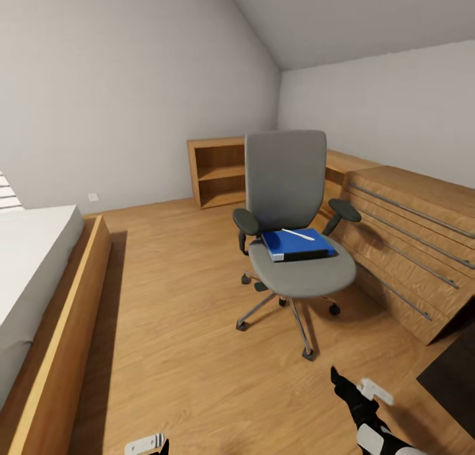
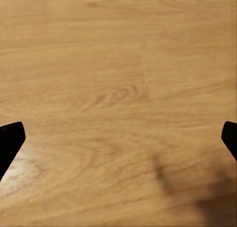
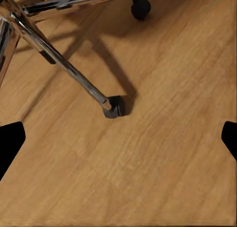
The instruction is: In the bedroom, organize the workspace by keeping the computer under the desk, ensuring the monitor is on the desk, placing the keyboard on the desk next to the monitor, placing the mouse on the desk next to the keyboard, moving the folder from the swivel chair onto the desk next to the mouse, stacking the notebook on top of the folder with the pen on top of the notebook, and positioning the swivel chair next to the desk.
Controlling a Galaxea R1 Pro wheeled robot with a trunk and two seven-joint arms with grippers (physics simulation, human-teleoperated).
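On grey swivel chair [image 1: 293, 244], blue folder [image 1: 295, 243] (white pen [image 1: 298, 235] atop)

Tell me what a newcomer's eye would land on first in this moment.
The grey swivel chair in the middle of the wooden floor, with the bright blue folder flat on its seat and the thin white pen lying across the folder. Behind it stands an open wooden shelf unit against the far wall; a bed runs along the left.
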